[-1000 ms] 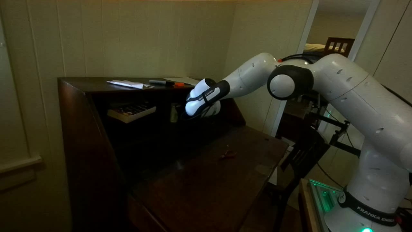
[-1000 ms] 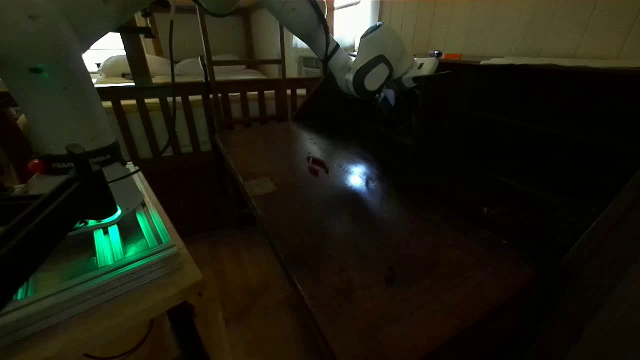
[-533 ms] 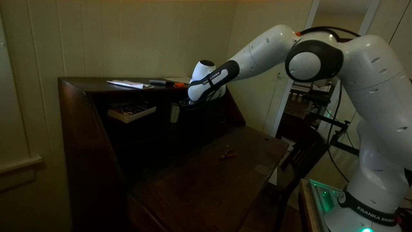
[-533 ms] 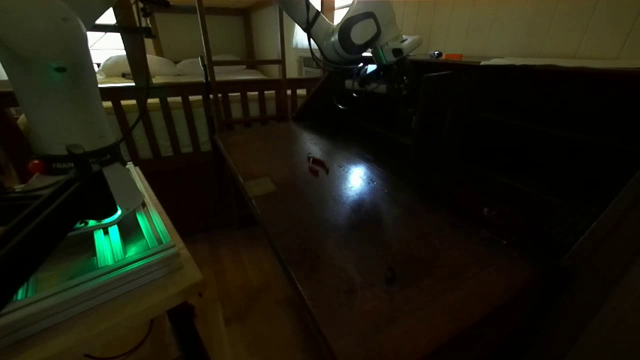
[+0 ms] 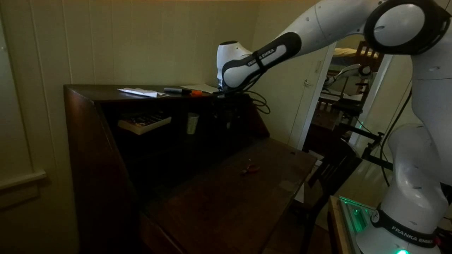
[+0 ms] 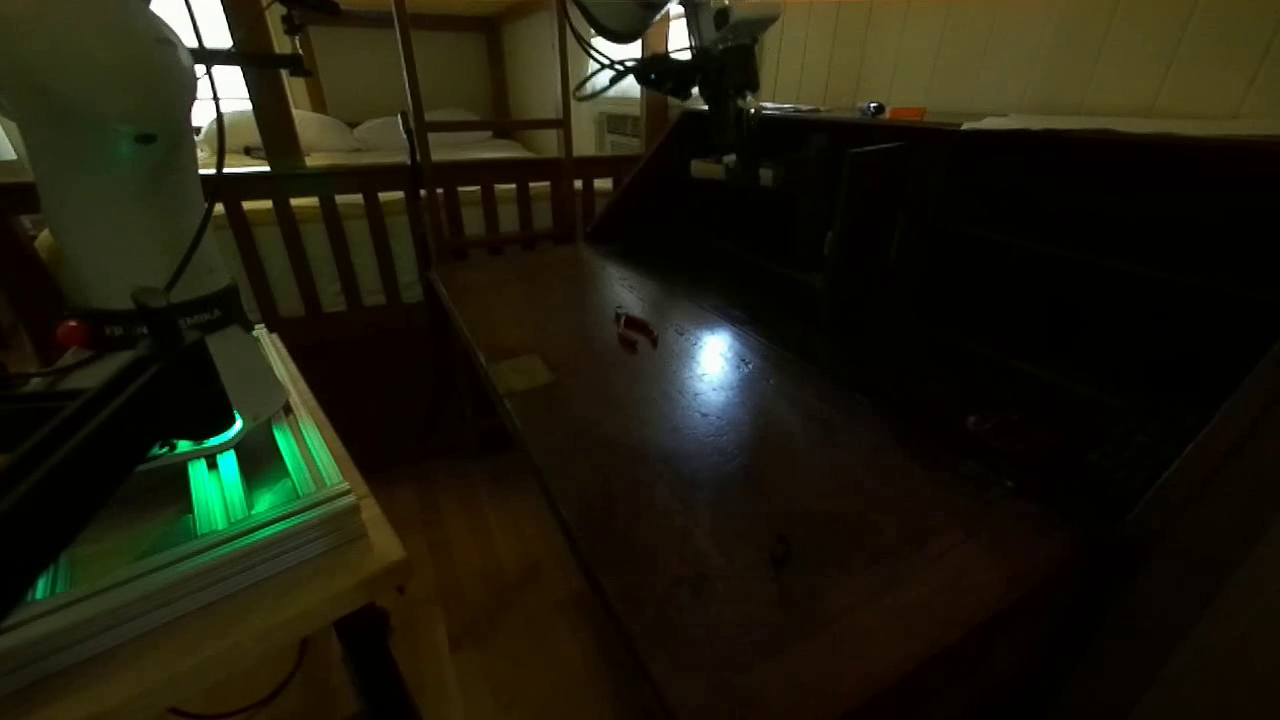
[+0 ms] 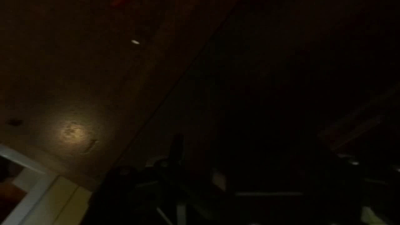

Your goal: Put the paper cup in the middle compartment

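The white paper cup (image 5: 192, 123) stands upright in the shadowed middle compartment (image 5: 183, 119), just right of the cubbyhole with the book. In an exterior view my gripper (image 6: 735, 125) hangs pointing down near the desk's upper edge, apart from the cup and to its right as seen in an exterior view. One dark finger (image 7: 177, 147) shows in the wrist view, with a wide dark gap beside it; the opposite finger is lost in shadow. The jaws look open, and nothing shows between them. The cup cannot be made out in the wrist view.
A book (image 5: 144, 123) lies in the wide cubbyhole. On the desktop are red-handled pliers (image 5: 250, 169). Papers (image 5: 141, 92), a dark marker-like object (image 5: 176, 90) and an orange item (image 5: 196, 92) lie on the top shelf. A chair (image 5: 332, 169) stands beyond the desk.
My arm has risen and drawn back from the cup, moving toward its base. The wrist has tipped so the gripper points down. The cup stays in place and shows more fully.
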Controlling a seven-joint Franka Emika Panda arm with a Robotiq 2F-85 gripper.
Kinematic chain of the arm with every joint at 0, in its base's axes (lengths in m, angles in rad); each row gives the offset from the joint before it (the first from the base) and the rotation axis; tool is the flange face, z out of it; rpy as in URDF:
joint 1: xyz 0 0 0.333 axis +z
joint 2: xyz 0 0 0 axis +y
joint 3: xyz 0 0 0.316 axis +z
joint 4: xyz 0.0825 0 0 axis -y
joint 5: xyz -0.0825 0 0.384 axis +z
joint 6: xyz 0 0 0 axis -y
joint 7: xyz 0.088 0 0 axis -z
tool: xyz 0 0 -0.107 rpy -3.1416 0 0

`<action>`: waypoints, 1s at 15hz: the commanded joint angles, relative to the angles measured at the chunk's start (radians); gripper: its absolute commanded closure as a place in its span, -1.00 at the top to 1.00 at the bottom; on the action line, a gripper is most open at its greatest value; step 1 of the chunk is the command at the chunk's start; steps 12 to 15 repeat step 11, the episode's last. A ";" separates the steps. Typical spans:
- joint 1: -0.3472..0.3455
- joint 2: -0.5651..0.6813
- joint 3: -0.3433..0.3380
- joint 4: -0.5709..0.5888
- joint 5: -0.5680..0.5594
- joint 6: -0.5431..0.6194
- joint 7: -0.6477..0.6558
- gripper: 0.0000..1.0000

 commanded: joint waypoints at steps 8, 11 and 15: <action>-0.228 -0.422 0.437 0.015 -0.024 -0.372 0.157 1.00; -0.238 -0.508 0.491 0.007 -0.023 -0.405 0.153 1.00; -0.238 -0.508 0.491 0.007 -0.023 -0.405 0.153 1.00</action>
